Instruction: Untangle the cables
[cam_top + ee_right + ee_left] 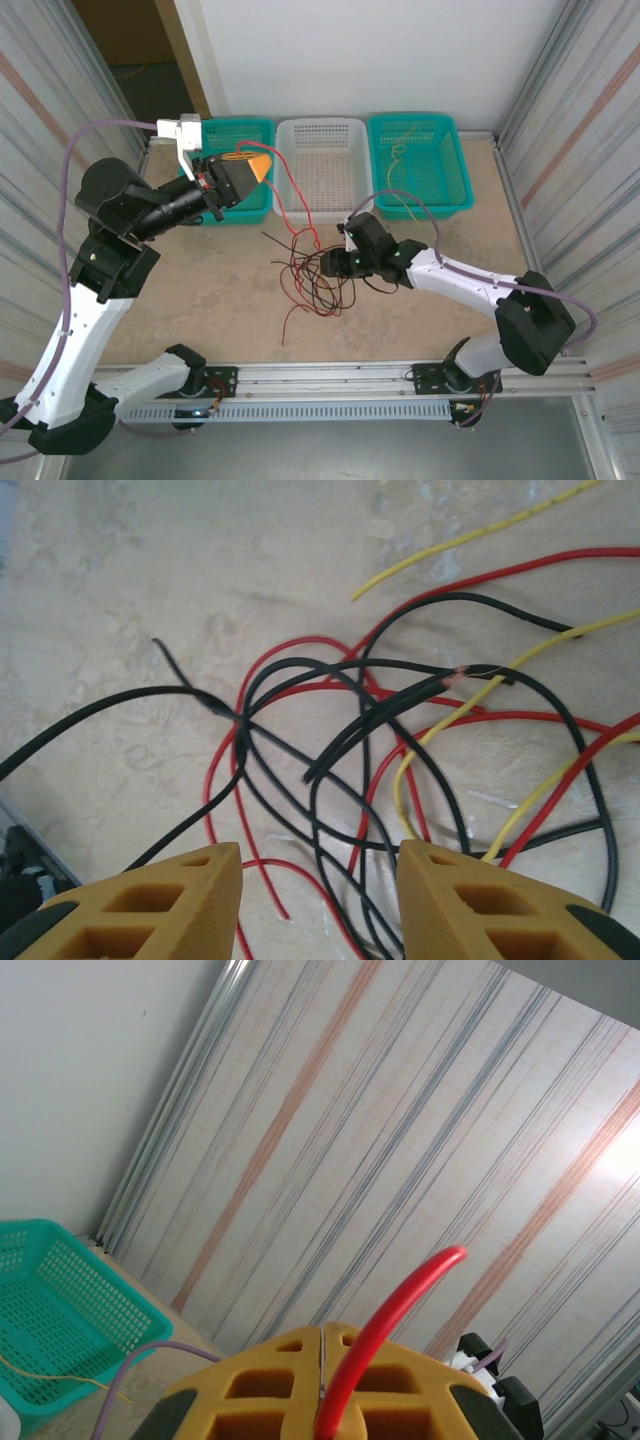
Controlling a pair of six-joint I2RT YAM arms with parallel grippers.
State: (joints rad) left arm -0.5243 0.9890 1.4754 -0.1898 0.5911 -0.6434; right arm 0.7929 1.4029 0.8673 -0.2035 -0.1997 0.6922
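We see bright, even light, faint shadows. Glare bleaches the striped wall (610,1160) right of the left claw (322,1335); its red cable (400,1295) and the cables (330,740) beyond the right claw (320,855) look sharp.

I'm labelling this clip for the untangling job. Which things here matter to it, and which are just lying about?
Job: cable tangle; red cable, pinched in left end effector; right end effector, open over tangle.

Lying about: left teal basket; white basket; right teal basket; arm hoses.
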